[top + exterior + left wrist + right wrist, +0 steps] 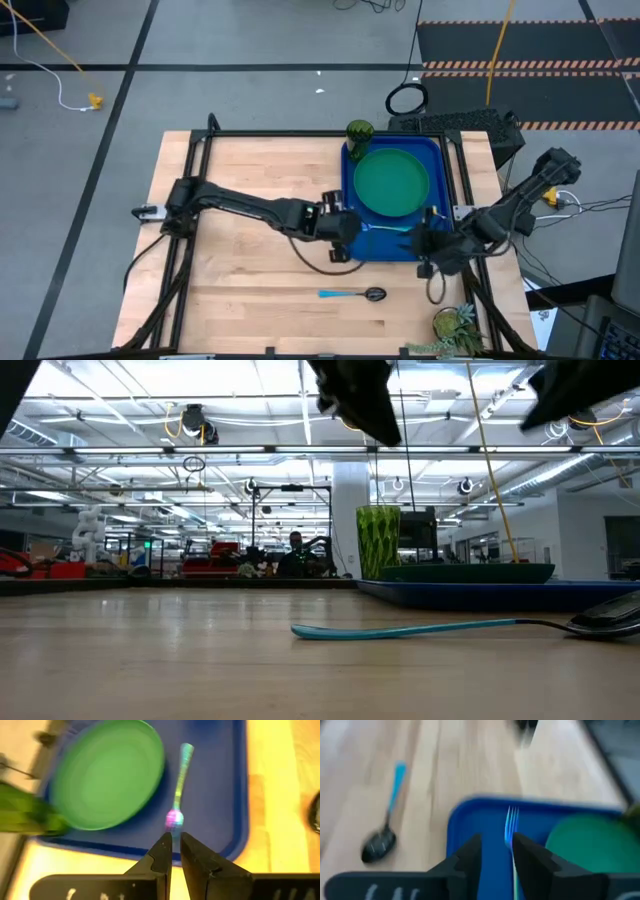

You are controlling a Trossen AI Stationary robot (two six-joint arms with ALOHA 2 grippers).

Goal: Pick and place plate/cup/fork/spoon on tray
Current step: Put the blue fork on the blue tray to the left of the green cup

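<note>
The blue tray (pixel 438 150) holds the green plate (pixel 390 183) and the fork (pixel 393 228), which lies flat by its near rim with its tines toward the table's left. The cup (pixel 359 131) stands at the tray's far left corner; I cannot tell whether it is inside the rim. On the wood in front of the tray lies the spoon (pixel 352 294). My left gripper (pixel 176 842) hovers over the tray's near left corner, fingers a narrow gap apart, empty. My right gripper (pixel 497 847) hangs open above the near right corner, over the fork's handle (pixel 510 832).
A small potted plant (pixel 455 325) stands at the table's near right corner. Bare wood (pixel 240 290) stretches left of the spoon. In the low view both grippers hang high above the table top, the left one (pixel 360 400) over the spoon's handle (pixel 400 629).
</note>
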